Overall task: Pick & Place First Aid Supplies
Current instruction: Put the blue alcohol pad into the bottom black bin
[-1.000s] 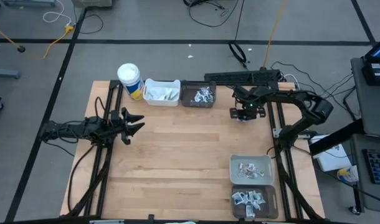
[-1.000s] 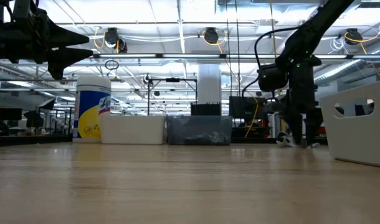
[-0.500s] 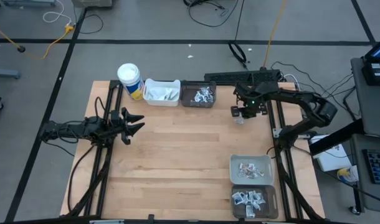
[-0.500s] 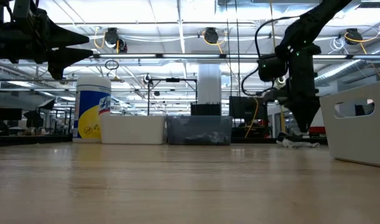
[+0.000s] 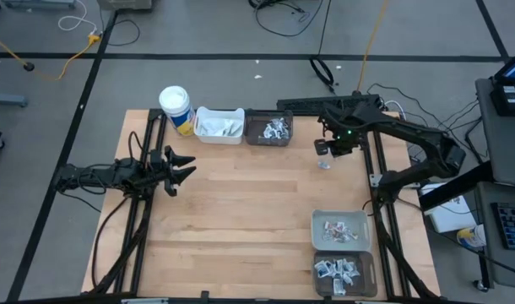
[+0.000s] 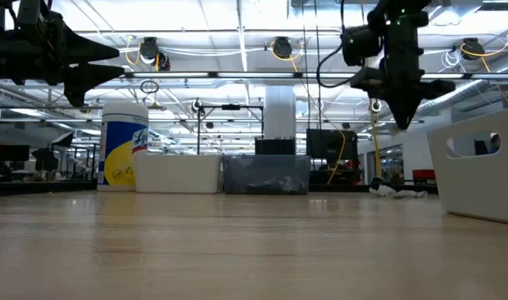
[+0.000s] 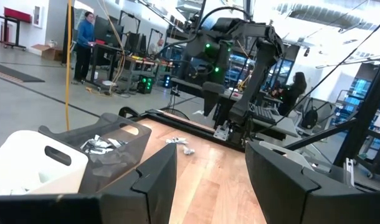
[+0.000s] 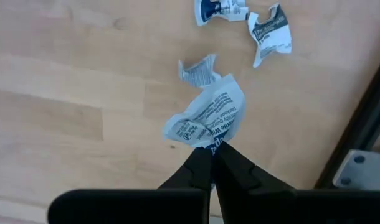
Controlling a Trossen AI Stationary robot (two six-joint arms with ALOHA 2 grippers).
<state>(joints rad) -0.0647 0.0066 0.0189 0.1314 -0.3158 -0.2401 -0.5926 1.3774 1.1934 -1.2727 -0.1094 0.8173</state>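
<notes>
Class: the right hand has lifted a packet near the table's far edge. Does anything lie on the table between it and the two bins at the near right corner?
Yes, a loose packet close to the hand; otherwise bare wood separates the right hand, shut on its packet, from the bins.

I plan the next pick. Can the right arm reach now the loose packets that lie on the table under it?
Probably not yet: the right gripper is shut on a packet, so it must drop that first. Otherwise the loose packets lie in the open on the table below, nothing covering them.
</notes>
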